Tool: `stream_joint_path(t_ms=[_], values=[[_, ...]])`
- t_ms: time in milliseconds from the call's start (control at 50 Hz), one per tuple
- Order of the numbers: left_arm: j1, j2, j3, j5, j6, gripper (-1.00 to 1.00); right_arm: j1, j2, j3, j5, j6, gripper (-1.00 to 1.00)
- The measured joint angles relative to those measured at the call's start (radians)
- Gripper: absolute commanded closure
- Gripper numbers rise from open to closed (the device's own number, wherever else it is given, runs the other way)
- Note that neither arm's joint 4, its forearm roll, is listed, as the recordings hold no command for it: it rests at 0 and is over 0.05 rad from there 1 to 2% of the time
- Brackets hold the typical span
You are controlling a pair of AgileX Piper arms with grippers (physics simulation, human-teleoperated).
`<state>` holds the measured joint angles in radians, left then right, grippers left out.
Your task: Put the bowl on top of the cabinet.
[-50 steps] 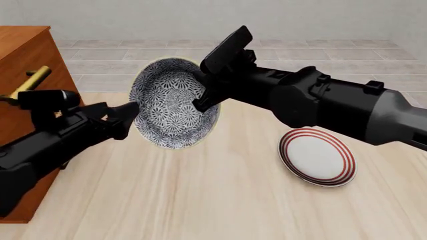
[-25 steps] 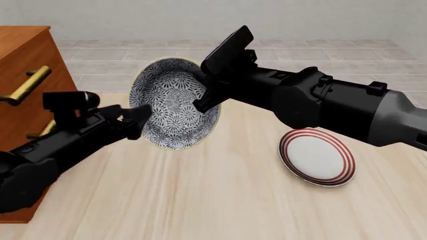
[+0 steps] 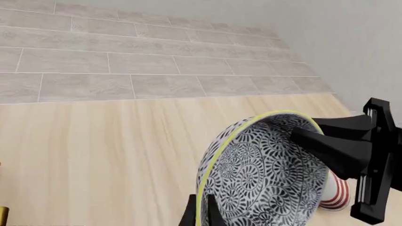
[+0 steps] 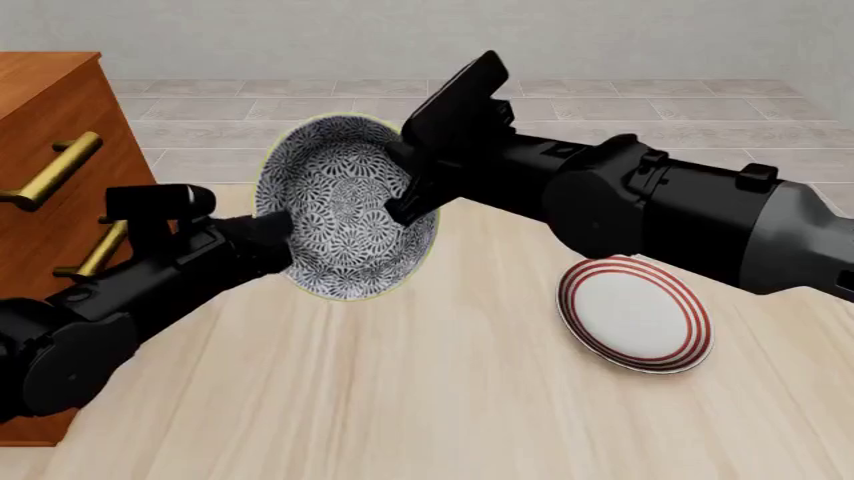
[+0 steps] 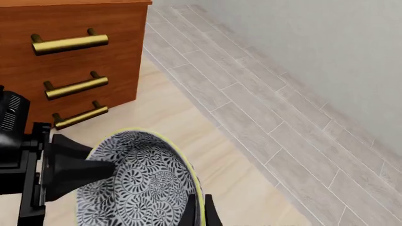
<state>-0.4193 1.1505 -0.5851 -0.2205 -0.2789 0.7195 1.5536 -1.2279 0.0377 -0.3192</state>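
Note:
The bowl (image 4: 344,208), white with a dense dark-blue pattern and a pale rim, hangs tilted on edge above the table, its opening facing the front camera. My right gripper (image 4: 402,196) is shut on its right rim; in the right wrist view its fingers (image 5: 190,211) straddle the rim of the bowl (image 5: 135,186). My left gripper (image 4: 278,236) has closed on the opposite, left rim, its fingers (image 3: 188,215) pinching the edge of the bowl (image 3: 264,176). The reddish-brown cabinet (image 4: 54,130) with brass handles stands at the far left, also seen as the cabinet (image 5: 75,19).
A flat white plate with red rings (image 4: 634,314) lies on the wooden table (image 4: 441,400) to the right of the bowl, under the right arm. Grey tiled floor and a pale wall lie beyond the table's far edge.
My left gripper moved right and forward, from short of the bowl's left rim to closed on it. The right gripper and the bowl have barely shifted.

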Motion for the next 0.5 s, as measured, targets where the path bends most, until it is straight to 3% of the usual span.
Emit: stream_joint_path(t_ms=[280, 300, 500], values=[[0.002, -0.003, -0.002, -0.002, -0.005, 1.0, 0.0, -0.003, 0.0, 0.002, -0.003, 1.0], [0.002, -0.003, -0.002, -0.003, -0.005, 1.0, 0.0, -0.003, 0.0, 0.002, -0.004, -1.0], [0.008, -0.003, 0.002, 0.001, 0.003, 1.0, -0.024, -0.003, -0.007, 0.005, -0.002, -1.0]])
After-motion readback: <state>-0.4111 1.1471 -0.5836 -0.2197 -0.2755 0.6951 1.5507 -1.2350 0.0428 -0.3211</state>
